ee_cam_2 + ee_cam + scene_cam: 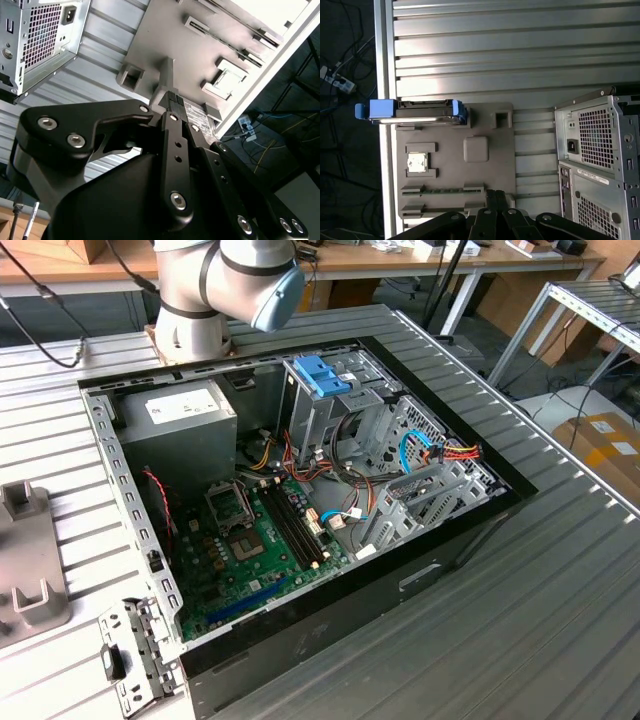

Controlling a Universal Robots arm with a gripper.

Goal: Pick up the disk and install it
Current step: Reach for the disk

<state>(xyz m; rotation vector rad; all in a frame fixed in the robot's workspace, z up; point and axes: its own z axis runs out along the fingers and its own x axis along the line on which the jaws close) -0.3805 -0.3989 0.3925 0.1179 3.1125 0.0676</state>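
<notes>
The disk [410,111] stands on its long edge in a slot at one end of a grey fixture plate [490,165]. It has a dark metal body in a light-blue carrier with a blue tab sticking out past the table's edge. My gripper [499,194] hovers above the middle of that plate, well apart from the disk. Its black fingers are closed together with nothing between them. In the second wrist view the gripper [171,96] points down at the same plate [200,50].
An open computer case [300,500] lies on the ribbed metal table [520,620], with an upright drive cage topped by a blue bracket [322,375]. The arm's base [190,320] stands behind it. The case's rear panel [595,150] is beside the plate. Cables hang past the table edge [382,75].
</notes>
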